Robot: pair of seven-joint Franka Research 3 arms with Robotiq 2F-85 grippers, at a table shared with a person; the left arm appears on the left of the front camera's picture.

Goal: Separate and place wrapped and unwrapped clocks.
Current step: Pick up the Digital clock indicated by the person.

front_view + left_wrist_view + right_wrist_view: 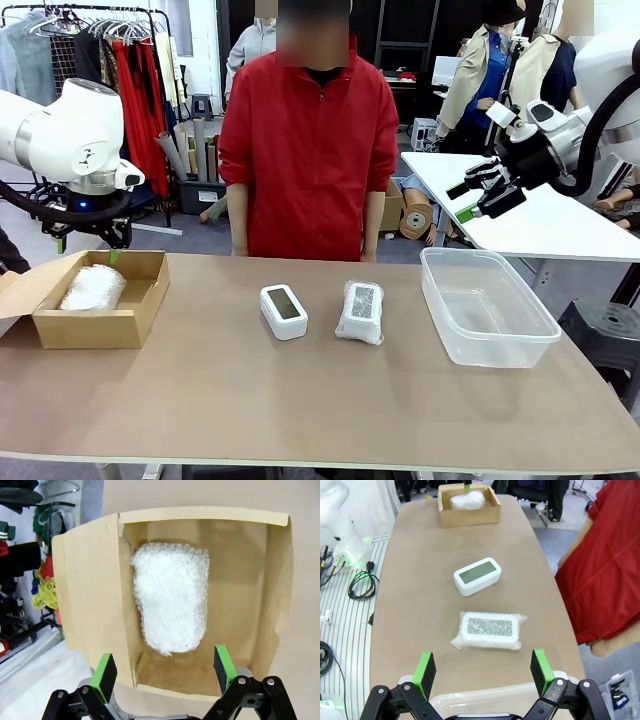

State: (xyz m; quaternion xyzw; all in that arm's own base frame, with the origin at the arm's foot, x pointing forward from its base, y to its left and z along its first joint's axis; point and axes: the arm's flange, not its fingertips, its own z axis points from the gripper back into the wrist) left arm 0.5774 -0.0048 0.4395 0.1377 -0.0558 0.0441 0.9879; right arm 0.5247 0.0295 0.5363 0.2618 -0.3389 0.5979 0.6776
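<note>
Well, my left hand hovers, jaws apart, over the cardboard box at the left, which holds one wrapped clock. My right hand, also apart, hangs above the clear tub. On the counter the other wrapped clock lies just right of the bare clock. Crinkly wrap could slip from my grip, or I could nudge its neighbour.

A long brown table spans the foreground under even indoor light. Behind it on the left, a metal clothes rack holds hanging garments, red ones among them. A white table stands to the right, a black stool near it, and brown paper rolls sit on the grey floor. Dark shelving stands at the back. In the right wrist view, black cables lie coiled on white ribbed flooring
</note>
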